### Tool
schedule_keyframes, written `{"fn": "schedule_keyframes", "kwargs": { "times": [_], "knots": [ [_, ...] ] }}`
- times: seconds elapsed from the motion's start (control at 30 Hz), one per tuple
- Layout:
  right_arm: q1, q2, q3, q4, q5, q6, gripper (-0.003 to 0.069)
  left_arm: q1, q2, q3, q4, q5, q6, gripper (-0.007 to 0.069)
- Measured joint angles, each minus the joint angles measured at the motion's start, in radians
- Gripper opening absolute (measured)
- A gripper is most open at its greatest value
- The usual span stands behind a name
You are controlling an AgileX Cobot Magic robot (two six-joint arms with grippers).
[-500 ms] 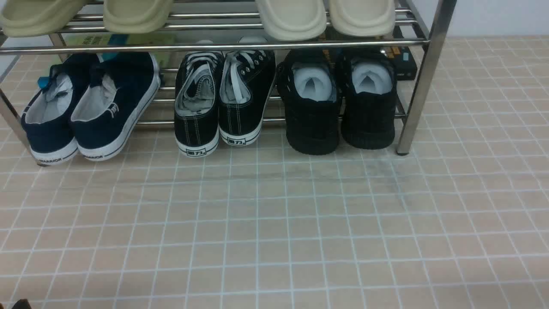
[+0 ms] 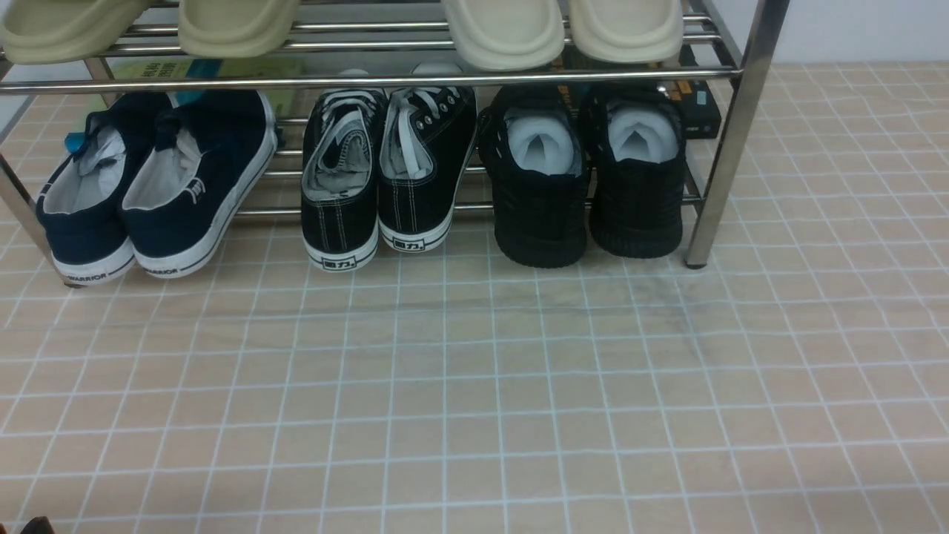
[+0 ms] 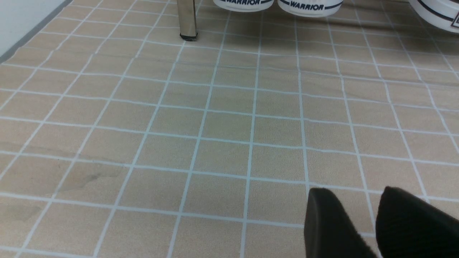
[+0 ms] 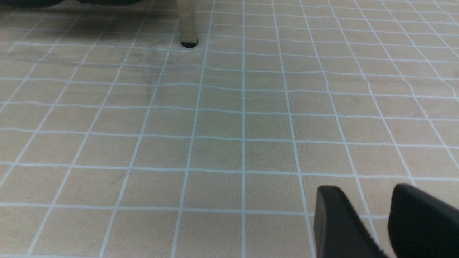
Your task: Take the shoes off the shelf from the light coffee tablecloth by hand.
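Note:
The pair of all-black knit shoes [image 2: 586,200] stands on the lower tier of the chrome shelf [image 2: 730,133], at its right end, heels toward me, with pale stuffing inside. The shelf stands on the light coffee tablecloth [image 2: 474,386]. Only the tip of my left gripper shows in the front view. In the left wrist view my left gripper [image 3: 355,191] is open and empty, low over the cloth before the shelf's left leg [image 3: 187,19]. In the right wrist view my right gripper [image 4: 364,188] is open and empty over the cloth, short of the shelf's right leg [image 4: 187,25].
Black canvas sneakers with white soles [image 2: 385,170] and navy slip-ons [image 2: 156,185] share the lower tier to the left. Cream slippers [image 2: 563,30] lie on the upper tier. A dark box [image 2: 700,107] sits behind the shelf. A wall runs at the far left [image 3: 21,18].

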Motion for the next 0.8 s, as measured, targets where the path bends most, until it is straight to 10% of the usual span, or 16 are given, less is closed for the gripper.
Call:
{"fn": "schedule_keyframes", "kwargs": {
  "times": [0.8],
  "knots": [
    [0.000, 0.000, 0.001, -0.027, -0.019, 0.000, 0.0240, 0.000, 0.000, 0.000, 0.000, 0.000, 0.000, 0.0240]
  ]
}}
